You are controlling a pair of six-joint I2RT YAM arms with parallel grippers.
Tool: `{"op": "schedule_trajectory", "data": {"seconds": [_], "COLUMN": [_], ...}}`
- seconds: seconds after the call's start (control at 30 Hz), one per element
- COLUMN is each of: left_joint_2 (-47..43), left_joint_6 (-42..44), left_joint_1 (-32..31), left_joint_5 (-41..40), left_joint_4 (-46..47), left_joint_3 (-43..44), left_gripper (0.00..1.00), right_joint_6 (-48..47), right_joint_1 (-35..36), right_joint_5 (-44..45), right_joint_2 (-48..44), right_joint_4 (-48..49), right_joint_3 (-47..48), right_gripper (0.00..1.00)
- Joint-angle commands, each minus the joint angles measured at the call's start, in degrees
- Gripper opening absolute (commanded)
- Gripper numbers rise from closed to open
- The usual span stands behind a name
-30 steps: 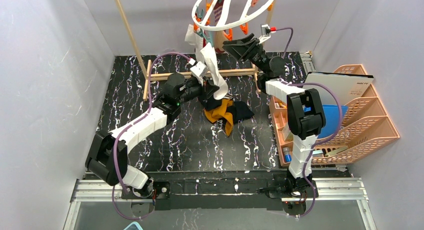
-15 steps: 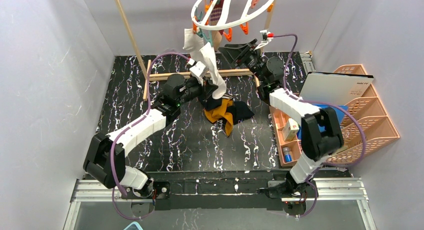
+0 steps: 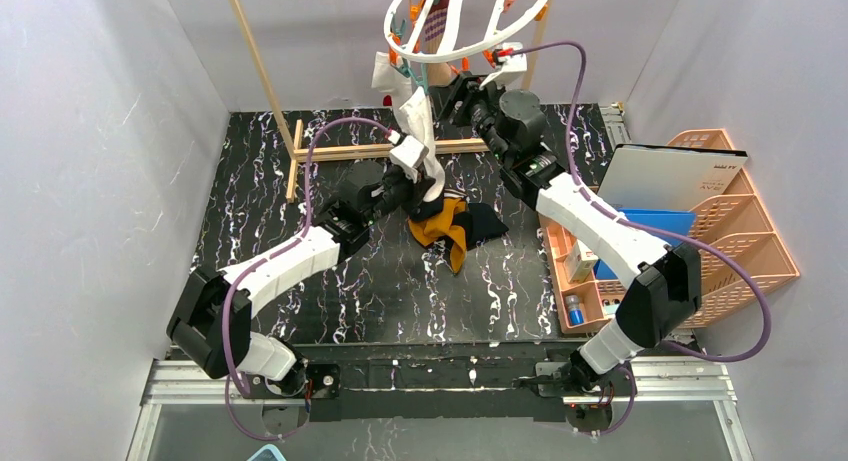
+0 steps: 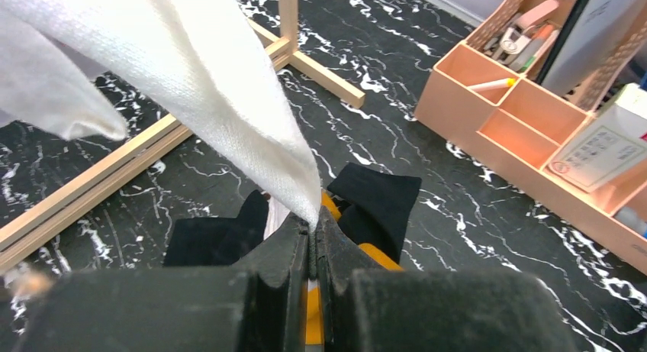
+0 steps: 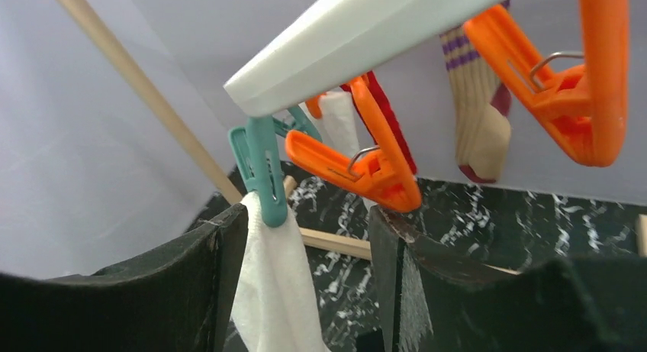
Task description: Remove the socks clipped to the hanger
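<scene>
Hanger: white round plastic hanger ring [image 3: 440,53] hangs high at the back, above the far side of the bench; orange and teal pins dangle from its rim
White sock: long white fabric sock [image 3: 415,116] clipped at its top by a teal plastic clothespin [image 5: 263,169] on the ring; runs down taut and slanted to the left end effector
Left end effector: left end effector [image 4: 311,230] fully closed, pinching the white sock's lower tip between its black pads; sits just above the sock pile
Right end effector: right end effector [image 5: 301,237] raised under the ring, fingers apart; teal pin and the sock's top sit in the gap; one finger right at the sock's edge, contact not certain; nothing gripped
Neighbouring pin: orange plastic clothespin [image 5: 339,165] just beside the teal one; its lower tip is just above the other finger
Other clipped socks: red fabric sock [image 5: 385,115] behind that orange pin; beige sock with purple stripes and a maroon toe [image 5: 477,115] further along the ring
Pile: mustard-orange sock [image 3: 445,226] and black sock [image 3: 490,221] lie crumpled together mid-way across the black marble-patterned bench [image 3: 480,281]
Frame: light wooden pole frame [image 3: 340,151]; its base bar lies behind the pile
Organiser: peach plastic desk organiser [image 3: 740,251] at the bench's right edge, apart from the socks
</scene>
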Motion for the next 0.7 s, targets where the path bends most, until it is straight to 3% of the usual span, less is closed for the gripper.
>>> {"op": "schedule_trajectory", "data": {"seconds": [0.0,0.23,0.47,0.67], "left_joint_2": [-1.9,-1.0,0.7,1.5], "left_joint_6": [3.7,5.5,7.1,7.3], "left_joint_1": [-2.6,-5.7,-8.2,-9.5], "left_joint_5": [-7.5,-14.0,-17.6,-18.7], "left_joint_4": [-0.4,0.7,0.8,0.6], "left_joint_3": [-0.6,-0.5,0.3,1.2], "left_gripper": [0.00,0.00,0.00,0.00], "right_joint_6": [-4.9,-9.5,-10.4,-12.1], "right_joint_1": [2.1,7.3,8.8,8.9], "right_joint_5": [9.0,14.6,13.8,15.2], "right_joint_2": [1.0,2.7,6.1,14.8], "right_joint_4": [-10.4,-17.3,-25.8,-36.7], "right_joint_3": [8.6,16.3,25.0,40.2], "right_gripper": [0.66,0.66,0.67,0.65]}}
